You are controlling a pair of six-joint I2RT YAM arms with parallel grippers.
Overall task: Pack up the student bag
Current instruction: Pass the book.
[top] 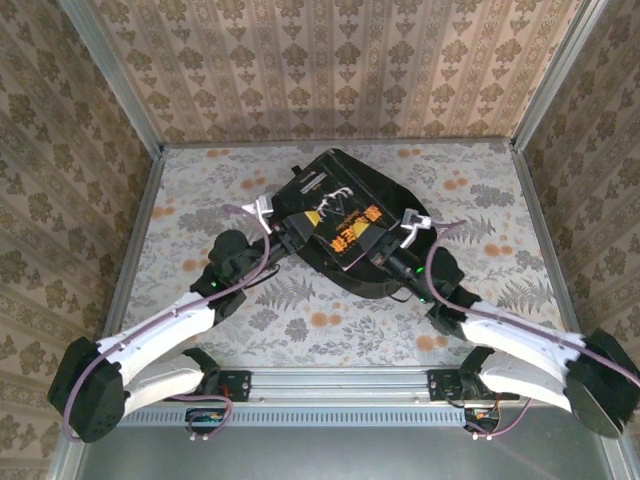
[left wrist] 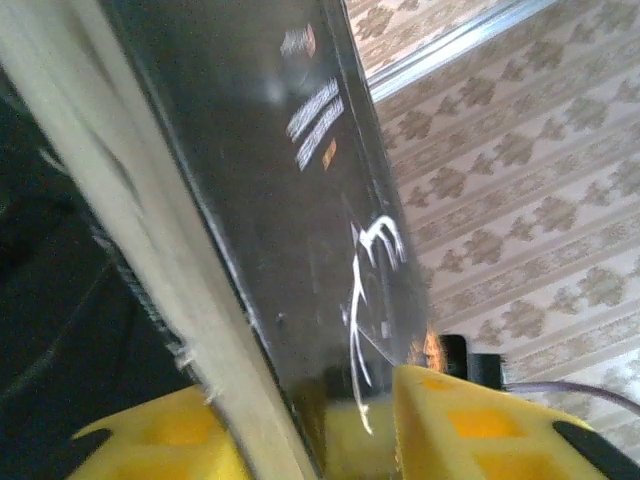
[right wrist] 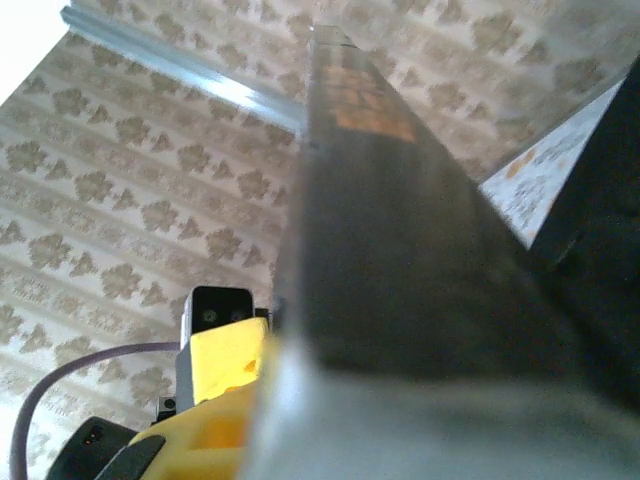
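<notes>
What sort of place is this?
Probably a staged robot test cell: wallpapered panels in a metal frame box in a floral table, and two arms on a rail work at a student bag, black book in the left jaws.

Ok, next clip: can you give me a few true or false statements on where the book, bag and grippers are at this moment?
1. The left gripper and the right gripper both hold the black book. True.
2. The book lies flat on bare table, well away from the student bag. False: it is held over the bag.
3. The book's cover carries orange lettering. True.
4. The bag sits at the near left corner of the table. False: it is around the middle, towards the far side.
5. The tabletop is plain white. False: it has a floral pattern.
</notes>
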